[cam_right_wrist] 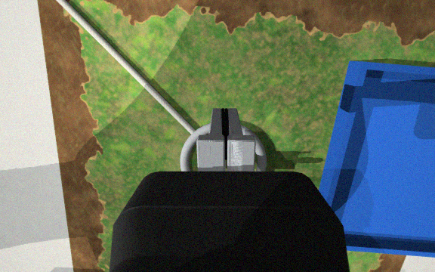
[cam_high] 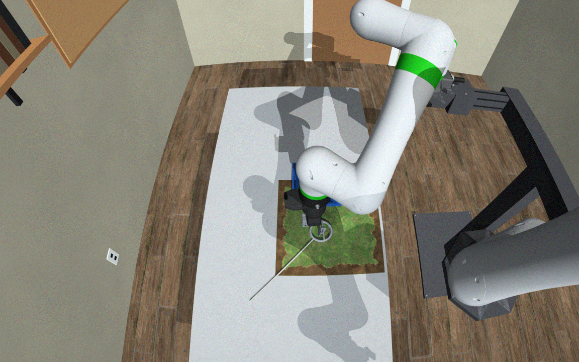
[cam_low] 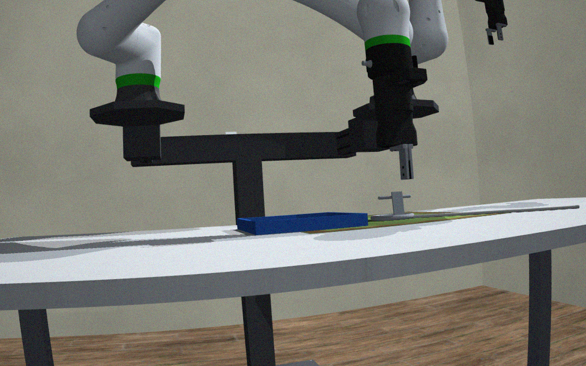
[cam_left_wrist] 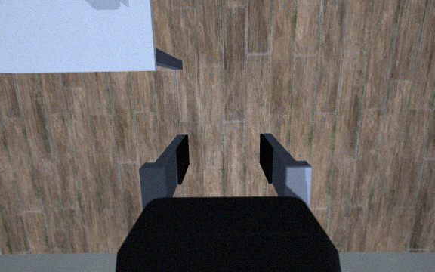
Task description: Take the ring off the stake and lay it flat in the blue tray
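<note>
In the exterior view, the white desk point(cam_high: 237, 224) point(cam_low: 195, 254) point(cam_left_wrist: 63, 38) point(cam_right_wrist: 10, 94) spans the foreground, its grey front edge nearest. The blue tray point(cam_high: 294, 175) point(cam_low: 309, 222) point(cam_right_wrist: 410, 162) rests upright on it, partly over a green-and-brown mat point(cam_high: 354, 247) point(cam_low: 381, 223) point(cam_right_wrist: 297, 75). Near the tray, the grey ring point(cam_high: 331, 234) point(cam_low: 379, 217) point(cam_right_wrist: 185, 153) lies low around the upright stake point(cam_low: 397, 202), outside the tray; the stake has a crossbar point(cam_low: 383, 197) near its top. A thin rod point(cam_high: 282, 267) point(cam_low: 514, 211) point(cam_right_wrist: 127, 66) extends from beside the ring across the mat and onto the desk. Above the stake, apart from it, the right end effector point(cam_high: 319, 230) point(cam_low: 406, 178) point(cam_right_wrist: 224, 124) points downward, clenched on nothing. The left end effector point(cam_low: 495, 34) point(cam_left_wrist: 223, 149) is released, its fingers wide apart, over the wooden floor point(cam_left_wrist: 316, 94). Behind the desk stands the dark support frame point(cam_high: 534, 153) point(cam_low: 248, 195), with a plain wall point(cam_low: 263, 82) beyond.
</note>
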Controlling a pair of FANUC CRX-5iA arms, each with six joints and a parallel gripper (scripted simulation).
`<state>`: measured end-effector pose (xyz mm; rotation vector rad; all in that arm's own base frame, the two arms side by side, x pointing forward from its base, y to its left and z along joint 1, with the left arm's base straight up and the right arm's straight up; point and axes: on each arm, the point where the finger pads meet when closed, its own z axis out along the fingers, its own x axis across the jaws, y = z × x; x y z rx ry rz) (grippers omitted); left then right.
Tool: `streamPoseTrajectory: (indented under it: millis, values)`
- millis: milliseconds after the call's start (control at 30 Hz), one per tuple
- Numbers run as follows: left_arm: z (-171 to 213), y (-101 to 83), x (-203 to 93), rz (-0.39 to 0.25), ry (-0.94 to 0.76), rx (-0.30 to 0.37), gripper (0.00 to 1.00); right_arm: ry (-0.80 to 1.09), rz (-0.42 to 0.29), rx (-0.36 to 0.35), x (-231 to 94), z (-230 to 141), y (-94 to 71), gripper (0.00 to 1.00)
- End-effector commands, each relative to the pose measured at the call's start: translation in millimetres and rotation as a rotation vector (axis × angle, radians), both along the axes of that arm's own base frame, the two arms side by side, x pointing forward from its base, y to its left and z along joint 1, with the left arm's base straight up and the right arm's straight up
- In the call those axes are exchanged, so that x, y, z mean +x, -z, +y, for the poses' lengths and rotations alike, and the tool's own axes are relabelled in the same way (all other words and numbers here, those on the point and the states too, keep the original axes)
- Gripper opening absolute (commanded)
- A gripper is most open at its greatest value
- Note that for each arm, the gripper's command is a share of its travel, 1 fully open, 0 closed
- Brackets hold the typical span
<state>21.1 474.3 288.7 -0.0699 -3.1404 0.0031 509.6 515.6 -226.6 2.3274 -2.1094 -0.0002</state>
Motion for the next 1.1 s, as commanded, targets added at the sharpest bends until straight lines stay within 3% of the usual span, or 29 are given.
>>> streamPoseTrajectory:
  millis: [0, 633, 1067]
  values:
    - [0, -0.9, 0, 0.0, 0.0, 0.002, 1.0, 0.0, -0.002, 0.002, 1, 1, 6.1, 0.0]
    - [0, -0.9, 0, 0.0, 0.0, 0.002, 1.0, 0.0, -0.002, 0.002, 1, 2, 45.1, 0.0]
    - [0, -0.9, 0, 0.0, 0.0, 0.002, 1.0, 0.0, -0.002, 0.002, 1, 2, 57.7, 0.0]
